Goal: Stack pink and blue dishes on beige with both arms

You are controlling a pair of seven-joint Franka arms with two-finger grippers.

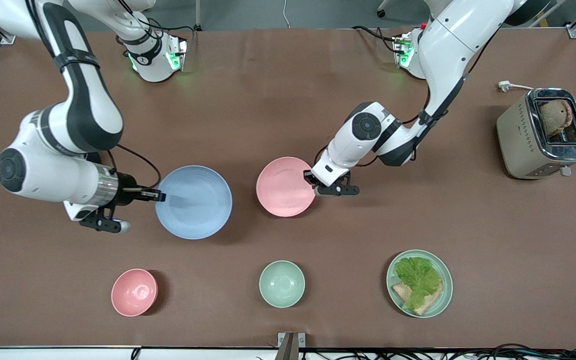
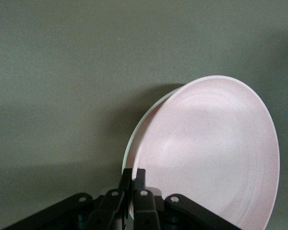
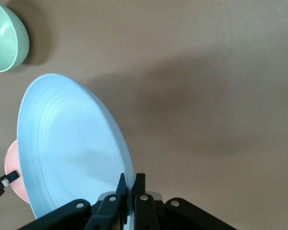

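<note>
My right gripper (image 1: 160, 196) (image 3: 133, 177) is shut on the rim of the light blue dish (image 1: 194, 202) (image 3: 72, 148), at its edge toward the right arm's end of the table. The dish is tilted and casts a shadow on the table. The pink dish (image 1: 286, 186) (image 2: 211, 153) lies mid-table, and my left gripper (image 1: 312, 177) (image 2: 133, 172) is shut on its rim. A pale cream rim (image 2: 137, 136) peeks out from under the pink dish in the left wrist view. It looks like the beige plate, which the pink dish hides in the front view.
A small pink bowl (image 1: 134, 292), a mint-green bowl (image 1: 281, 283) (image 3: 5, 38) and a mint plate (image 1: 443, 300) with lettuce and bread line the table edge nearest the front camera. A toaster (image 1: 515, 135) holding a bread slice stands toward the left arm's end.
</note>
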